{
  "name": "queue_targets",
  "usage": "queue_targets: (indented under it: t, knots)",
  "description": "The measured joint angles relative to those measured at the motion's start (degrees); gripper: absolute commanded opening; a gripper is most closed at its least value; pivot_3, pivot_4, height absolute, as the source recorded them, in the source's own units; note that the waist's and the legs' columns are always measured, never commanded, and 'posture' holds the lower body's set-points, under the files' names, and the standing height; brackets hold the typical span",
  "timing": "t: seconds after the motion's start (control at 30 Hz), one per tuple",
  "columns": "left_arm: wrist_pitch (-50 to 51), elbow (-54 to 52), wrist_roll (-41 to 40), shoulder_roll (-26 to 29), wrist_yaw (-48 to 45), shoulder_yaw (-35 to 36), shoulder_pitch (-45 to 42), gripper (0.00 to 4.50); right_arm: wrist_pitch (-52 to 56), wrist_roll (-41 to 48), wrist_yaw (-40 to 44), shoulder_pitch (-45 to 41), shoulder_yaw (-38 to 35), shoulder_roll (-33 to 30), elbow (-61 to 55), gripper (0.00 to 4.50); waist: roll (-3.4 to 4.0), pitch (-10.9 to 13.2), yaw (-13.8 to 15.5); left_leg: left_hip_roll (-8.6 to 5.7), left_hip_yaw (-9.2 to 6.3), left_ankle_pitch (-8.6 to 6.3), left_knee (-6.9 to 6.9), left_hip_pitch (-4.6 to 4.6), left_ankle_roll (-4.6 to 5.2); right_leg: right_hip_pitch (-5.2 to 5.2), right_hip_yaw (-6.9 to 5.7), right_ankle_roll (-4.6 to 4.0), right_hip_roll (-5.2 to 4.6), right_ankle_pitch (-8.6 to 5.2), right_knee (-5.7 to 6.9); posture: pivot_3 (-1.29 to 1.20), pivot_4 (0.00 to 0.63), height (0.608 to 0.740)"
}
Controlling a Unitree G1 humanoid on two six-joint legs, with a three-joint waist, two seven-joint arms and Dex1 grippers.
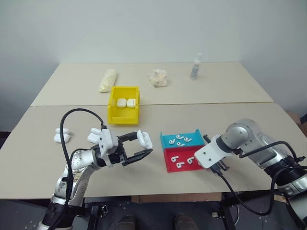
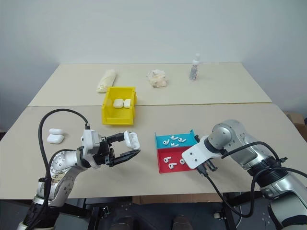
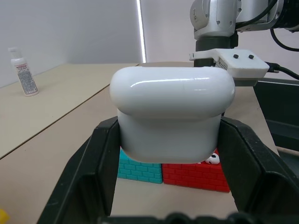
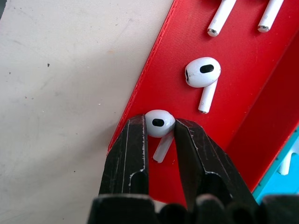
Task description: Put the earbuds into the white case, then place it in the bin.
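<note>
My left gripper (image 1: pixel 145 143) is shut on a white case (image 3: pixel 173 116), lid open, held above the table to the left of the trays. My right gripper (image 4: pixel 159 122) points down into the red tray (image 4: pixel 243 107), and its two fingers press on either side of one earbud (image 4: pixel 158 119) at the tray's near edge. Another earbud (image 4: pixel 202 73) lies beside it, and two stems show further in. Several more earbuds (image 1: pixel 180 139) lie in the teal tray (image 1: pixel 165 140). The yellow bin (image 1: pixel 111 108) stands behind, with two white cases (image 1: pixel 125 102) in it.
Spare white cases lie on the table at the left (image 1: pixel 62 135) and by my left hand (image 1: pixel 96 136). On the far table are a yellowish bag (image 1: pixel 107 80), a crumpled white wad (image 1: pixel 158 77) and a small bottle (image 1: pixel 195 67).
</note>
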Motion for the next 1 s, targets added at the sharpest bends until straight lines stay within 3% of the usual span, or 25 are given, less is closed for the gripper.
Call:
queue_targets:
  t: [0.23, 0.33, 0.47, 0.57, 0.7, 0.87, 1.0]
  knots:
    - [0.0, 0.0, -0.1, -0.1, 0.0, 0.0, 0.0, 2.78, 2.3, 1.6, -0.6, 0.0, -1.3, 0.0, -1.6, 0.64, 0.0, 0.0, 0.0, 0.0, -0.02, 0.0, -0.02, -0.02, 0.0, -0.03, 0.0, 0.0, 0.0, 0.0, 0.0, 0.0, 0.15, 0.74]
    - [1.1, -1.9, -1.6, -0.1, 0.0, 0.0, -0.1, 2.78, 10.6, 8.1, -2.0, -0.4, -8.4, 0.2, -5.5, 0.64, 0.03, 0.0, 0.0, 0.02, -0.12, 0.0, -0.01, -0.1, 0.0, -0.1, 0.01, 0.0, -0.01, 0.0, 0.0, 0.0, 0.15, 0.74]
    - [3.8, -7.6, -6.3, -0.4, -0.3, -0.1, -0.8, 2.78, 21.7, 22.1, -6.8, -1.6, -24.2, 1.6, -12.3, 0.64, 0.03, 0.0, 0.2, 0.03, -0.21, -0.01, -0.03, -0.13, 0.0, -0.07, -0.01, 0.0, -0.03, 0.0, -0.02, 0.0, 0.15, 0.74]
    - [4.6, -9.2, -8.4, -0.4, -1.8, -0.3, -2.1, 2.78, 25.9, 32.1, -11.2, -0.7, -33.1, 5.9, -16.2, 0.64, 0.03, 0.0, 0.2, 0.02, -0.2, -0.01, -0.02, -0.08, 0.0, 0.0, -0.01, 0.0, -0.04, 0.01, -0.02, 0.0, 0.15, 0.74]
    - [6.7, -9.1, -9.4, -0.2, -3.3, -1.7, -5.4, 2.78, 29.3, 45.1, -16.3, 2.0, -39.0, 12.3, -21.8, 0.64, 0.03, 0.0, 0.2, 0.02, -0.19, -0.01, -0.02, -0.05, 0.01, 0.02, 0.0, 0.0, -0.01, 0.0, 0.01, 0.0, 0.15, 0.74]
    - [7.4, -8.6, -10.4, -0.8, -5.5, -2.4, -10.1, 2.78, 28.5, 56.6, -21.2, 4.6, -40.3, 21.6, -27.9, 0.64, 0.03, 0.0, 0.0, 0.03, -0.21, -0.02, -0.04, -0.05, 0.01, -0.01, 0.0, 0.0, 0.03, 0.0, 0.01, 0.0, 0.15, 0.74]
    - [7.5, -8.0, -11.3, -1.3, -6.0, -2.4, -12.0, 2.78, 24.8, 57.1, -22.4, 5.8, -37.5, 26.0, -28.4, 0.64, 0.04, 0.0, -0.1, 0.02, -0.19, -0.01, -0.03, -0.02, 0.01, -0.01, 0.01, 0.0, 0.04, 0.0, 0.04, 0.0, 0.15, 0.74]
